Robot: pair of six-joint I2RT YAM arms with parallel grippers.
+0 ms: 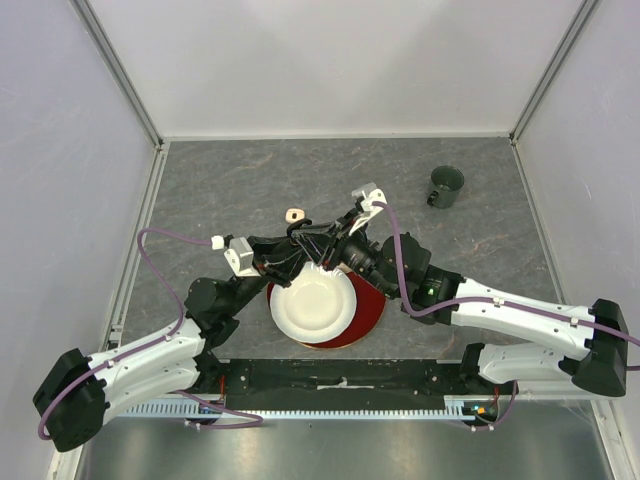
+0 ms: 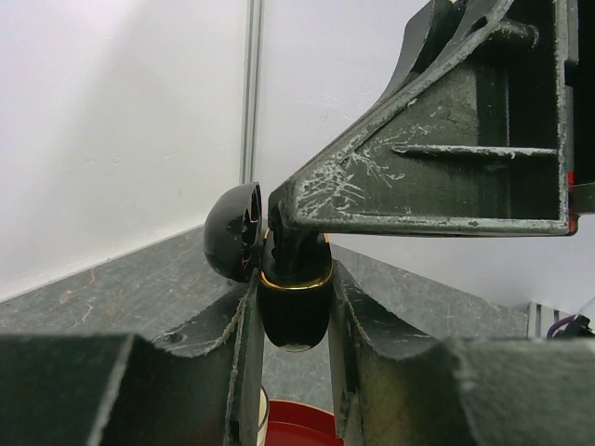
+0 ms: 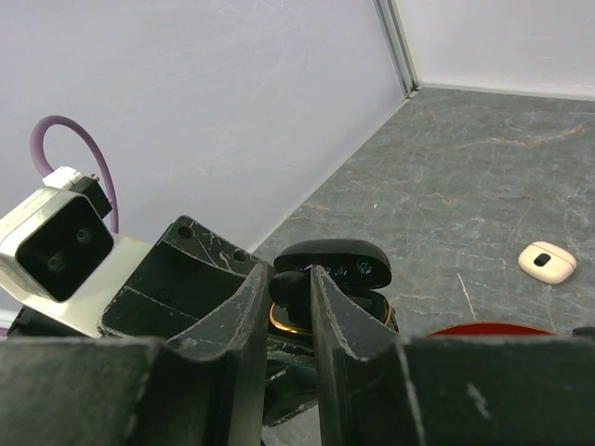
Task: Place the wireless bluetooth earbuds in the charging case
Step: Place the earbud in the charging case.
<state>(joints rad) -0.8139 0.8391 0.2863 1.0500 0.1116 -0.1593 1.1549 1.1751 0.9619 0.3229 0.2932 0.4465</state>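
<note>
A black charging case with a gold rim sits upright between the fingers of my left gripper, which is shut on it. Its lid hangs open to the left. In the right wrist view the case and its raised lid lie just beyond my right gripper, which is opening around a black earbud at the case's mouth. From the top, both grippers meet above the far edge of the bowl. The earbud's lower end is hidden by the fingers.
A white bowl rests on a red plate below the grippers. A small pale oval object lies on the grey table behind them. A dark cup stands at the back right. White walls enclose the table.
</note>
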